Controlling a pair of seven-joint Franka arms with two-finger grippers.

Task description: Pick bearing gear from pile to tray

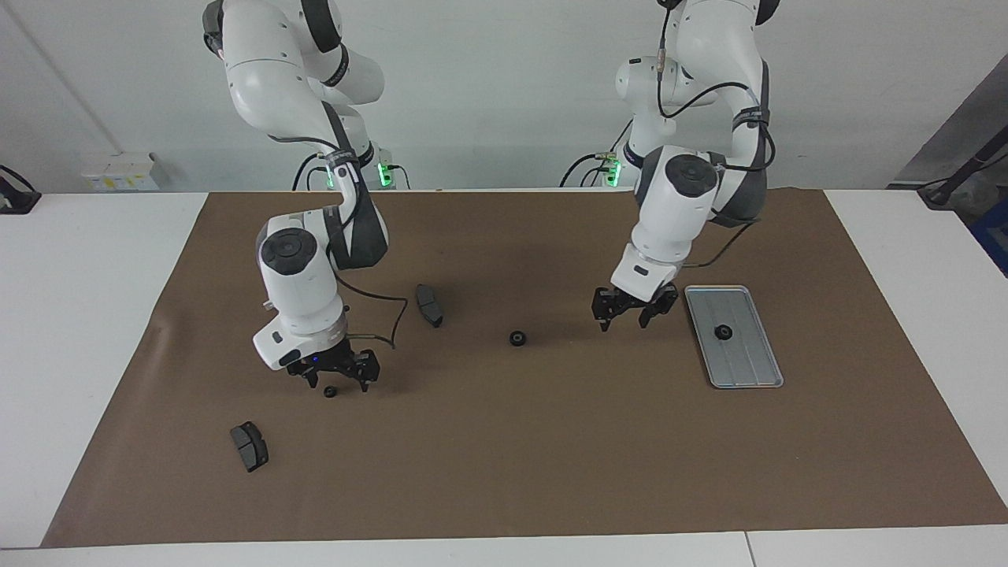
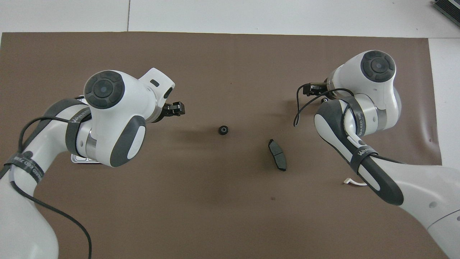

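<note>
One small black round gear [image 1: 723, 331] lies in the flat silver metal tray [image 1: 748, 362] at mid right, while both grippers, left [image 1: 634, 309] and right [image 1: 339, 376], hang spread open, the right over another tiny black gear [image 1: 329, 391] at lower left.

You see a brown mat [image 1: 504, 441] spread flat over most of the white worktop [image 1: 87, 315], leaving bare white strips at both ends. A pale box [image 1: 118, 171] sits at the worktop's edge, close to the wall, at the right arm's end. Green lights [image 1: 383, 173] glow low down near the arms' bases.
</note>
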